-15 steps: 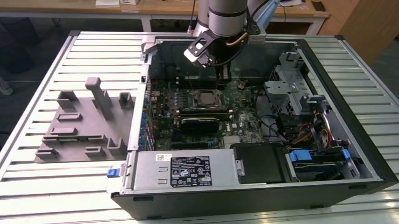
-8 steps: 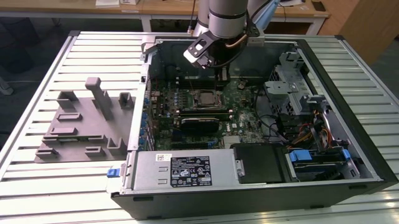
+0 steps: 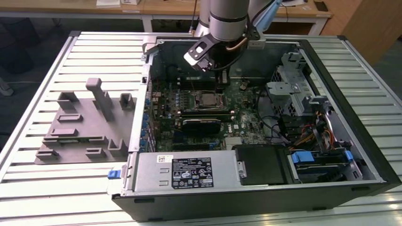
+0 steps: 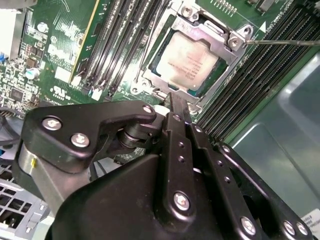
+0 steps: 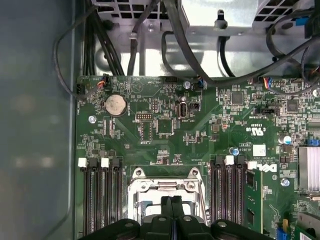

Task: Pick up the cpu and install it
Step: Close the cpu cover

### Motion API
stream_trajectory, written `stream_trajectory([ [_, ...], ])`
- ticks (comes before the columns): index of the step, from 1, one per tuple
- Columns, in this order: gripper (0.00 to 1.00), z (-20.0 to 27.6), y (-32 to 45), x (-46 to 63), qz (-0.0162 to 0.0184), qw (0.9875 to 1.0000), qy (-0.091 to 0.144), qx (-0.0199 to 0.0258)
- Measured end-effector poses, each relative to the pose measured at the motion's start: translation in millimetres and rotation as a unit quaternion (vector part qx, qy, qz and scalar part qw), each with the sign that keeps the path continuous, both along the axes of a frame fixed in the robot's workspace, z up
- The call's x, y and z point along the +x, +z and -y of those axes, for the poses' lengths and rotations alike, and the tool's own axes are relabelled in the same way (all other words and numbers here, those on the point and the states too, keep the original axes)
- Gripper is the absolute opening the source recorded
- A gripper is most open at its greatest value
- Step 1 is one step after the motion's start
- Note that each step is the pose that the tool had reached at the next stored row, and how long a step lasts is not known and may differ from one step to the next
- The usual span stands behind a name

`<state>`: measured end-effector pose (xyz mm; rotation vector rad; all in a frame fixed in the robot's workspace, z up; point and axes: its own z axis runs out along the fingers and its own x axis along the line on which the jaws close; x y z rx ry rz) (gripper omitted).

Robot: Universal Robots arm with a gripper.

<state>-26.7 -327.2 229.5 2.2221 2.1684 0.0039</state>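
I am a robot arm reaching down into an open computer case [image 3: 251, 207] that lies on a slatted table [image 3: 56, 188]. My gripper [image 3: 221, 84] hangs low over the green motherboard [image 3: 245, 103]. Its two fingers [image 4: 176, 135] are pressed together, with nothing between them. The cpu [image 4: 187, 62], square with a silver top, sits in its socket [image 4: 150, 75], framed by metal. My fingertips are at the socket's edge, beside the cpu; I cannot tell whether they touch. A grey fixture [image 3: 82, 132] lies on the table, to the exterior view's left of the case.
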Motion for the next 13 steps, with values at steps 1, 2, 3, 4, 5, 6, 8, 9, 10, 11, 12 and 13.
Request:
stream_trajectory([
  [1, 0.11, 0.0, -0.5, -0.5, -0.0002, 1.0000, 0.000, 0.0000],
  [2, 0.11, 0.1, -0.9, -1.2, -0.0004, 1.0000, 0.000, -0.0001],
  [3, 0.11, 0.2, -1.3, -1.9, -0.0005, 1.0000, 0.000, -0.0001],
  [4, 0.11, 0.2, -1.9, -2.6, -0.0006, 1.0000, 0.000, 0.0000],
  [5, 0.11, 0.3, -2.3, -3.3, -0.0007, 1.0000, 0.000, 0.0000],
  [6, 0.11, 0.4, -2.7, -4.2, -0.0007, 1.0000, 0.000, -0.0001],
  [8, 0.11, 0.5, -3.6, -6.4, -0.0008, 1.0000, 0.000, -0.0001],
  [9, 0.11, 0.5, -4.0, -7.5, -0.0008, 1.0000, 0.000, 0.0000],
  [10, 0.11, 0.6, -4.4, -8.5, -0.0008, 1.0000, 0.000, -0.0001],
  [11, 0.11, 0.6, -4.9, -9.7, -0.0008, 1.0000, 0.000, -0.0001],
  [12, 0.11, 0.6, -5.3, -10.7, -0.0008, 1.0000, 0.000, -0.0001],
  [13, 0.11, 0.7, -5.7, -11.5, -0.0009, 1.0000, 0.000, 0.0000],
])
